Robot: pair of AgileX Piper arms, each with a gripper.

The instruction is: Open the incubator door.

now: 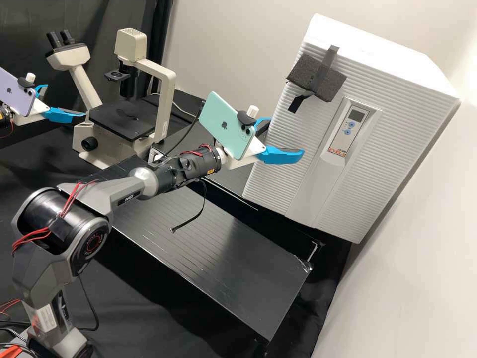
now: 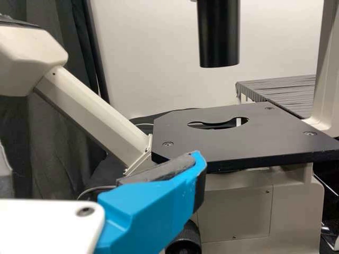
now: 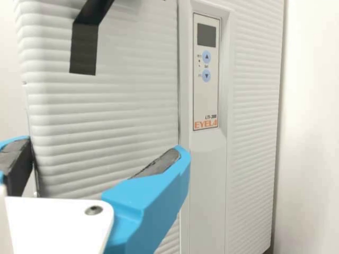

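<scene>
The white ridged incubator (image 1: pixel 278 164) stands tilted in the high view, its door (image 3: pixel 106 116) looking shut, with dark foam (image 1: pixel 316 78) taped at the upper left. My right gripper (image 1: pixel 286 137) is at the door's left part, open and holding nothing. In the right wrist view, one finger of the right gripper (image 3: pixel 103 147) overlaps the door near the control panel (image 3: pixel 206 79), the other its side edge; contact cannot be told. My left gripper (image 1: pixel 66 100) is far from the incubator, open beside the microscope. In the left wrist view, a finger of the left gripper (image 2: pixel 100 159) shows before the microscope stage (image 2: pixel 212 143).
The microscope (image 1: pixel 159 99) stands at the back left, between the two grippers. A black ridged platform (image 1: pixel 213 248) lies below the right arm, in front of the incubator. A pale wall (image 1: pixel 422 258) runs along the incubator's right side. A loose black cable (image 1: pixel 198 216) hangs under the right arm.
</scene>
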